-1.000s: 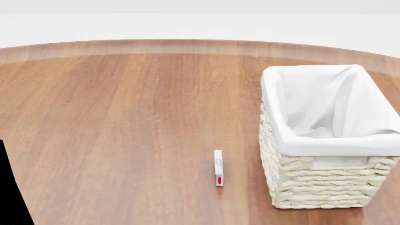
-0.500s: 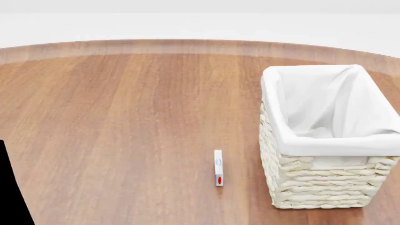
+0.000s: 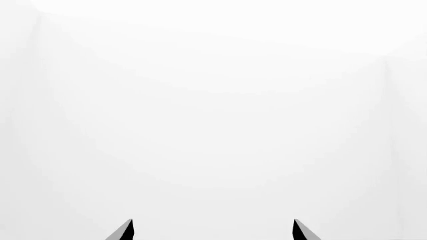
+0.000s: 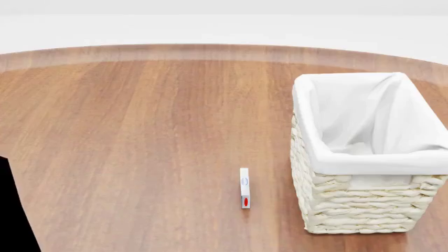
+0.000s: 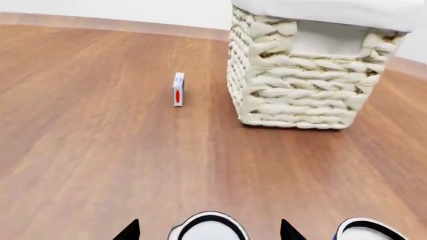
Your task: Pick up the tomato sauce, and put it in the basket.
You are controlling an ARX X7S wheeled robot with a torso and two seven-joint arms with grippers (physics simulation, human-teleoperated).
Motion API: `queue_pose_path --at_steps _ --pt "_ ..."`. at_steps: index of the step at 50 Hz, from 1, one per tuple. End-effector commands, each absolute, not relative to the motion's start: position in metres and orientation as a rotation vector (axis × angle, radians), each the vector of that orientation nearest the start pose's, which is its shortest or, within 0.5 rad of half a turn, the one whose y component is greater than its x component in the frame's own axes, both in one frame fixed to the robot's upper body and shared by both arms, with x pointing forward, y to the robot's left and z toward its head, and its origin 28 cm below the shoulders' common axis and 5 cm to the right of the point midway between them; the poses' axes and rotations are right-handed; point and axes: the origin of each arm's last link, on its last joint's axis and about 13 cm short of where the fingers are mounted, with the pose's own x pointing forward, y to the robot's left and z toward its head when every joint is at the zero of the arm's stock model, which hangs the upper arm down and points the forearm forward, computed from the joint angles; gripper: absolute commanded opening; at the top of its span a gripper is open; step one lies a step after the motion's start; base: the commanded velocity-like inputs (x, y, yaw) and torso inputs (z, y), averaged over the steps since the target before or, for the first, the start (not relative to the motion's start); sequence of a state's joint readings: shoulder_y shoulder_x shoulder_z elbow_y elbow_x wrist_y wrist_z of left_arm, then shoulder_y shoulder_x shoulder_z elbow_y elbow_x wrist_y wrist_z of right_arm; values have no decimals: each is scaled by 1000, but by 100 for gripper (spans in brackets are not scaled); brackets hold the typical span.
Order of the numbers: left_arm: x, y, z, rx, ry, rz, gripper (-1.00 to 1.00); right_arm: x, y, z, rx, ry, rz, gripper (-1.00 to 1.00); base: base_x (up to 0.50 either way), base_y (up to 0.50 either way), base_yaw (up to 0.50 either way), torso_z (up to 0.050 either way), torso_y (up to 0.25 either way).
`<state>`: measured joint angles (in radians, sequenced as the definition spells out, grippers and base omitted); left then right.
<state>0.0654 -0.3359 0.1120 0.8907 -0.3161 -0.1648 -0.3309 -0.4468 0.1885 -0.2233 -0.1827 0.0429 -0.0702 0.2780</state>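
Observation:
The basket (image 4: 371, 207) stands at the table's right; its white lining is folded over the rim and I see nothing inside. It also shows in the right wrist view (image 5: 300, 85). No tomato sauce shows in the head view. In the right wrist view my open right gripper (image 5: 208, 231) has a round silver can top (image 5: 210, 229) between its spread fingertips. The can's label is hidden, so I cannot tell whether it is the tomato sauce. My left gripper (image 3: 212, 230) is open and empty, facing plain white.
A second can top (image 5: 372, 231) with a hint of blue at its side sits beside the first. A small white box with a red mark (image 4: 244, 188) lies left of the basket and shows in the right wrist view (image 5: 178, 89). A dark part of my left arm (image 4: 14, 220) fills the lower left corner.
The dark left arm part at the lower left edge of the head view has widened very slightly. Nothing else has moved.

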Motion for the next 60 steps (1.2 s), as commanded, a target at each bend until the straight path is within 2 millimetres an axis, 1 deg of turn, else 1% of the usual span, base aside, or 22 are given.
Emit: queue_pose_path --at_steps 1,10,20,23,36,37,52,58,60 --pt "156 211 167 -104 -568 -58 100 89 -90 -21 -76 231 -4 100 0 0 0 0 0" --pt "156 211 166 -103 -565 -59 100 89 -89 -25 -70 243 0 100 0 0 0 0 0" --pt "157 210 166 -99 -565 -61 100 95 -89 -34 -70 255 -2 100 0 0 0 0 0" --pt "156 210 166 -99 -566 -64 100 97 -89 -40 -75 261 -1 100 0 0 0 0 0" --pt "154 210 166 -97 -567 -61 100 96 -89 -46 -81 274 -1 100 0 0 0 0 0" --pt "154 210 166 -97 -566 -62 100 96 -89 -45 -84 270 -6 -100 0 0 0 0 0" --pt "155 210 166 -93 -566 -60 100 97 -89 -45 -79 265 -5 -100 0 0 0 0 0" --pt "155 210 167 -92 -567 -59 100 99 -90 -36 -76 242 -8 -100 0 0 0 0 0" --pt "154 210 167 -92 -569 -60 100 100 -90 -28 -77 220 -10 -100 0 0 0 0 0"
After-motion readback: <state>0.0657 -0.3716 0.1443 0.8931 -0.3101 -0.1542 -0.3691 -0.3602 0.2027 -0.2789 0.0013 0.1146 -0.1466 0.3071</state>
